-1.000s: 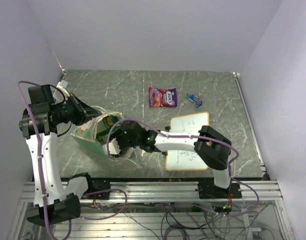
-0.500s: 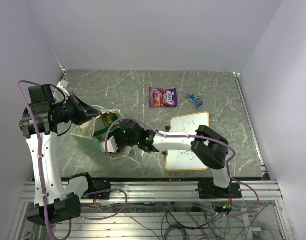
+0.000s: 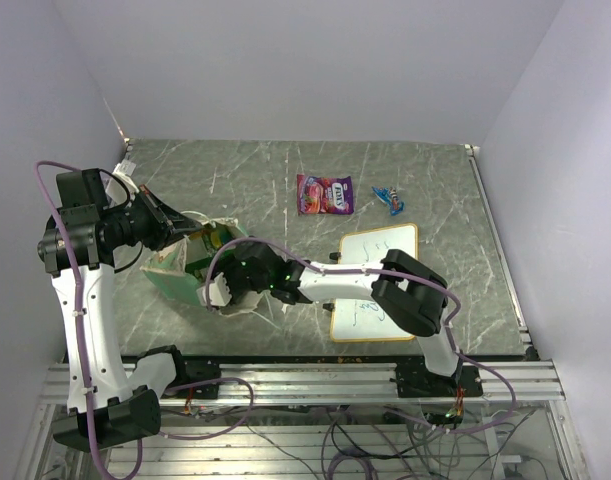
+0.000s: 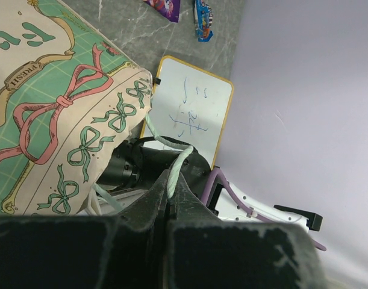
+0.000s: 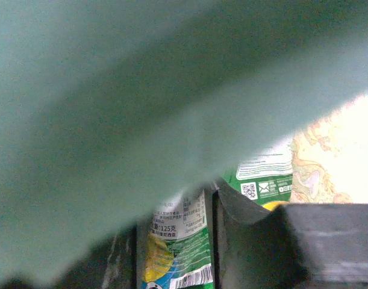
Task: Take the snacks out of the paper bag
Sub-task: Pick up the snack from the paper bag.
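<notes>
Paper bag (image 3: 181,275) lying on its side at nine o'clock on a marbled bench (image 3: 245,170), seen from overhead, its mouth facing three o'clock. The left jaws are pinched tight on the bag's thin string handle (image 4: 171,171) and lift the upper lip, so the mouth gapes. The right jaws are deep inside the bag. The right wrist camera shows them partly apart with a green packet (image 5: 177,232) between them, but I cannot tell whether they actually grip it. More green printing shows at four o'clock in that view; it may be the same packet or a second one.

A purple packet (image 3: 325,194) lies at twelve o'clock on the bench, with a small blue candy (image 3: 389,198) just beside it at one o'clock. A whiteboard (image 3: 377,262) sits at four o'clock, partly under the right arm.

The green packet looks light, glossy and crinkly, so it is likely slippery and will bend rather than resist. A flat sealed edge seems the safest place to pinch it. The bag is soft paper and could crumple or drag along.
</notes>
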